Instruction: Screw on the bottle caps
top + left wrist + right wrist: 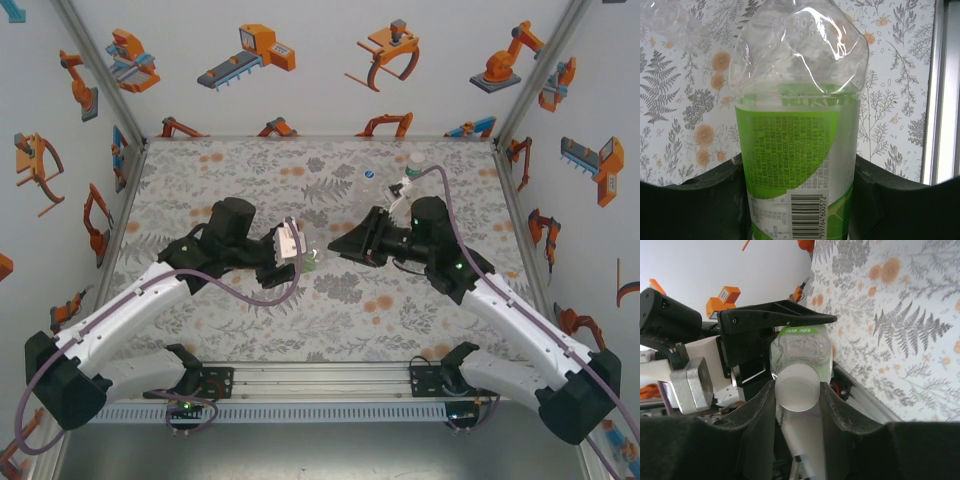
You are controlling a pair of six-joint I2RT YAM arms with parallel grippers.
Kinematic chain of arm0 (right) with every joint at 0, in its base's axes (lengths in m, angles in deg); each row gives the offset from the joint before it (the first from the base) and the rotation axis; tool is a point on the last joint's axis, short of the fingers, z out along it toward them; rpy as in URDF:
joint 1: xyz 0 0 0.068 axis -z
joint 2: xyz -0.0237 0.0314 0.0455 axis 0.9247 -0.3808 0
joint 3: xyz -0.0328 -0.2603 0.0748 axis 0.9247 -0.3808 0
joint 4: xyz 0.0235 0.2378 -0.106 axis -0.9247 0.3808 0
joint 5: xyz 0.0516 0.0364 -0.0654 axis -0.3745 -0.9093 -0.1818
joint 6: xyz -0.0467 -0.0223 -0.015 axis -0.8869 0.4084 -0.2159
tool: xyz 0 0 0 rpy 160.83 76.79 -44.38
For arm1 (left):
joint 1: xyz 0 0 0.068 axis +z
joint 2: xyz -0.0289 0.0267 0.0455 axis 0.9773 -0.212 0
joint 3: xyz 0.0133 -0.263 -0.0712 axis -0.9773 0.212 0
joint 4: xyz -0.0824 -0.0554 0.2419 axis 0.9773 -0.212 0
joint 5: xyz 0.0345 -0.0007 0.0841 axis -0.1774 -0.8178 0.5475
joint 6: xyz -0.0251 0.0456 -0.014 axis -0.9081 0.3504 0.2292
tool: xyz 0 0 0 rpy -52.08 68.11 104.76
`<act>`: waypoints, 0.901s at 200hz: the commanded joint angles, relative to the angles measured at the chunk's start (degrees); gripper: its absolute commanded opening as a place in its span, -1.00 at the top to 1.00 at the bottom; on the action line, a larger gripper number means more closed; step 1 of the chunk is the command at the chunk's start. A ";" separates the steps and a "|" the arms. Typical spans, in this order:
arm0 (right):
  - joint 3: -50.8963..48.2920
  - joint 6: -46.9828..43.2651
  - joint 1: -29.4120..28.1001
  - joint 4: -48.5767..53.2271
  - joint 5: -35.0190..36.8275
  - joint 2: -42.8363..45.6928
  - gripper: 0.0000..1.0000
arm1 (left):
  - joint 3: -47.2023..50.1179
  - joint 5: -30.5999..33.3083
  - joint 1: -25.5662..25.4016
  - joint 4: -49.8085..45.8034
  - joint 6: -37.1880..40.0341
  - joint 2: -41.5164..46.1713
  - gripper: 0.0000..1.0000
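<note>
Left claw grasping green-banded bottle. Right claw clenched on pale cap at its mouth. Screwing likely mid-step. Far bottles on bench: capping unclear.

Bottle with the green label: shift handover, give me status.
Left tool shut on bottle. Right tool shut on white cap, at the bottle's neck. Behind, another bottle stands apart.
</note>
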 commanded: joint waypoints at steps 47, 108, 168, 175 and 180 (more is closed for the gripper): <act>3.65 8.07 -0.73 1.85 -10.30 -3.55 1.00 | -0.24 2.57 -0.17 6.25 -0.28 1.13 0.49; 7.92 -2.85 -0.73 13.00 -3.71 -4.71 1.00 | -0.09 1.56 0.00 7.13 -1.11 1.64 -0.44; 18.62 -20.53 -0.73 29.42 8.06 -12.52 1.00 | 0.19 0.93 0.04 7.09 -1.15 3.01 -0.52; 20.42 -22.95 -0.73 31.25 9.94 -13.83 1.00 | 0.27 1.02 0.09 7.10 -1.08 3.15 -0.53; 21.76 -24.53 -0.73 32.81 11.19 -14.80 1.00 | 0.31 1.13 0.08 6.95 -1.04 3.27 -0.53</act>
